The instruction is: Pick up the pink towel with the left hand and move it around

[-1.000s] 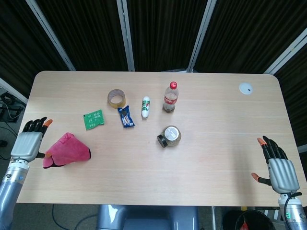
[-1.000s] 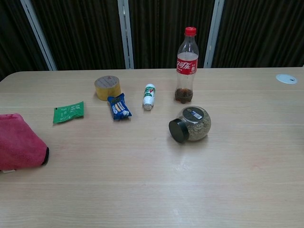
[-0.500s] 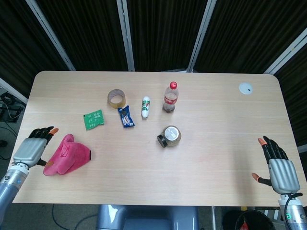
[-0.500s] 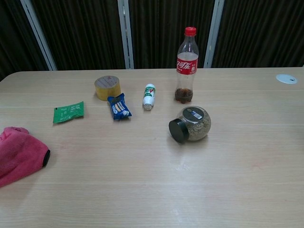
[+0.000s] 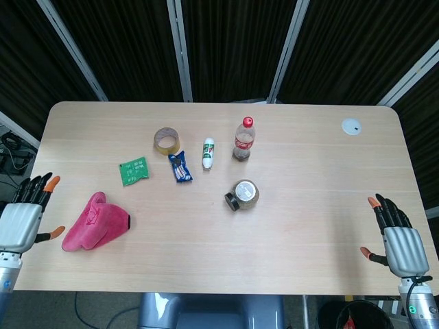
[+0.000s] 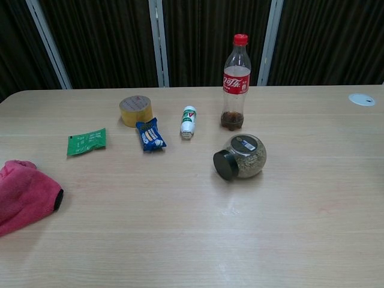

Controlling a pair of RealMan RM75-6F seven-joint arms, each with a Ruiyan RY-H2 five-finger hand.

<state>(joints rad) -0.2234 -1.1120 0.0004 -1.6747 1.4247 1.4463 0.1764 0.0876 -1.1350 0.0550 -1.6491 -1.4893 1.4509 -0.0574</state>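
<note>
The pink towel lies crumpled on the wooden table near its left front corner; the chest view shows the same pink towel at the left edge. My left hand hangs off the table's left edge, a short gap from the towel, fingers spread and holding nothing. At the table's right front corner my right hand is open and empty. Neither hand appears in the chest view.
A green packet, tape roll, blue snack pack, small white bottle, cola bottle and a jar lying on its side sit mid-table. A white disc lies at the far right.
My left hand has let go of the towel and drawn back left, off the table edge. The towel lies in a heap on the table. The right hand has stayed put.
</note>
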